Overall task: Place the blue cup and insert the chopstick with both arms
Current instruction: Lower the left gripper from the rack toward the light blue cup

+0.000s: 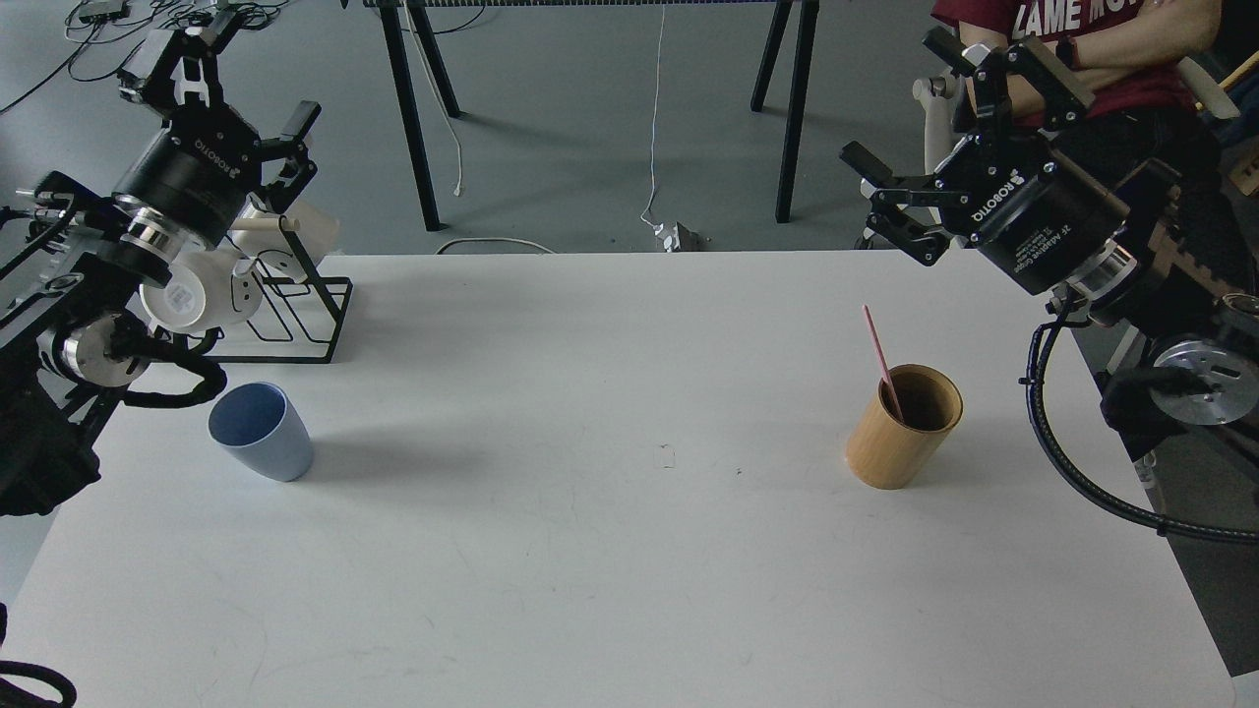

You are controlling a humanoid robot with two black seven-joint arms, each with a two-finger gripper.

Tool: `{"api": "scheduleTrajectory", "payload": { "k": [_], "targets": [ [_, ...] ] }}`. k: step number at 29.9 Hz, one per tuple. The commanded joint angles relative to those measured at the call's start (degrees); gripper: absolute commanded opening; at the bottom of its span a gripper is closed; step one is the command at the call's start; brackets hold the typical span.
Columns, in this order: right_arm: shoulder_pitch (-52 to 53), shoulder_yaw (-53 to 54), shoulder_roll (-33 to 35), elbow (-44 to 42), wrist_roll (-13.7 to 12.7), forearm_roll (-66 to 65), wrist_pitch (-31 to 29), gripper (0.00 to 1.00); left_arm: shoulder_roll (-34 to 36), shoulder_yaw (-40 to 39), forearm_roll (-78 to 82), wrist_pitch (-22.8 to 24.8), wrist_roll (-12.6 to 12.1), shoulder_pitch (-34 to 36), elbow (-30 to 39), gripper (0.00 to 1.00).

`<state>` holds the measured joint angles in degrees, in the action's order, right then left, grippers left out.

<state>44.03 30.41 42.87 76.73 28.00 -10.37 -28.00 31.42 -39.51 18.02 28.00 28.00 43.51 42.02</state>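
The blue cup [262, 433] stands upright on the white table [610, 551] at the left, below my left arm's elbow. The pink chopstick [877, 352] leans inside a tan wooden cup [903, 429] at the right. Above the table's back-left corner my left gripper [224, 93] is raised and open, holding nothing, well above and behind the blue cup. My right gripper [895, 98] hangs open and empty above the back-right edge, higher than the chopstick and a little behind it.
A black wire rack [305, 305] with white mugs [197, 290] stands at the back left, partly behind my left arm. A seated person [1102, 49] is close behind my right gripper. Black table legs [413, 118] stand on the floor beyond.
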Motion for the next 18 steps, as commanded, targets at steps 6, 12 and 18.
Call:
{"api": "scheduleTrajectory", "payload": {
  "k": [6, 12, 18],
  "targets": [
    [0.0, 0.0, 0.11, -0.01, 0.0, 0.0, 0.0, 0.99, 1.71, -0.3, -2.46, 0.0, 0.0, 0.17, 1.14, 0.99],
    [0.0, 0.53, 0.46, 0.08, 0.0, 0.0, 0.0, 0.99, 1.54, -3.9, -7.02, 0.0, 0.0, 0.44, 1.22, 0.99],
    [0.0, 0.79, 0.72, 0.26, 0.0, 0.0, 0.0, 0.99, 1.54, -4.78, -7.91, 0.0, 0.0, 1.92, 1.22, 0.99]
  ]
}}
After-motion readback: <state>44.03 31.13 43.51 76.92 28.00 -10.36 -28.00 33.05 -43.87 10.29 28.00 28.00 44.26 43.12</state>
